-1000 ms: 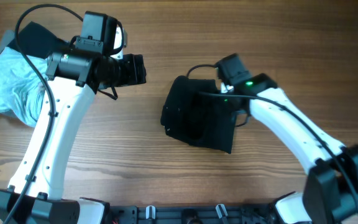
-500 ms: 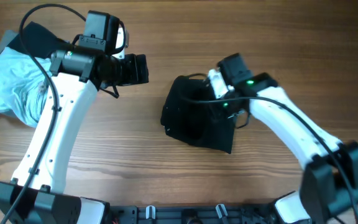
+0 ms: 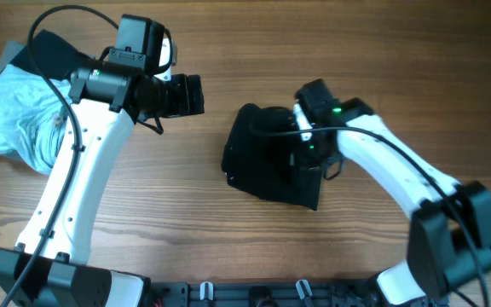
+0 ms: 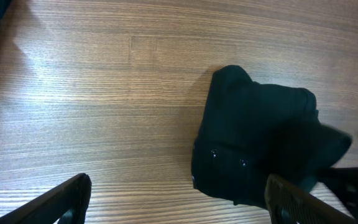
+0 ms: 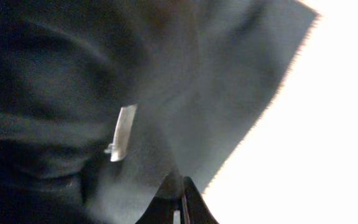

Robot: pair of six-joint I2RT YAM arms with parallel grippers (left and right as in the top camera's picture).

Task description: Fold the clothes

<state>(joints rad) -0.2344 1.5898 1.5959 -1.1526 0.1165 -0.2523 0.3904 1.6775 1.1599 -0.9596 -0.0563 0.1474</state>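
A black garment (image 3: 262, 162) lies bunched and partly folded at the table's middle. It also shows in the left wrist view (image 4: 253, 143). My right gripper (image 3: 305, 143) is low over its right part. In the right wrist view its fingers (image 5: 180, 200) are pressed together on the black cloth (image 5: 55, 93), near a small white tag (image 5: 124, 134). My left gripper (image 3: 196, 94) hovers above the bare wood to the garment's upper left. It is open and empty, with its fingers (image 4: 179, 202) wide apart.
A crumpled light blue garment (image 3: 11, 115) lies at the far left edge with a dark garment (image 3: 49, 51) behind it. The left arm passes over them. Bare wooden table (image 3: 186, 196) surrounds the black garment.
My right gripper has moved slightly toward the near edge onto the black garment, and the cloth under it has shifted. The left arm has barely moved.
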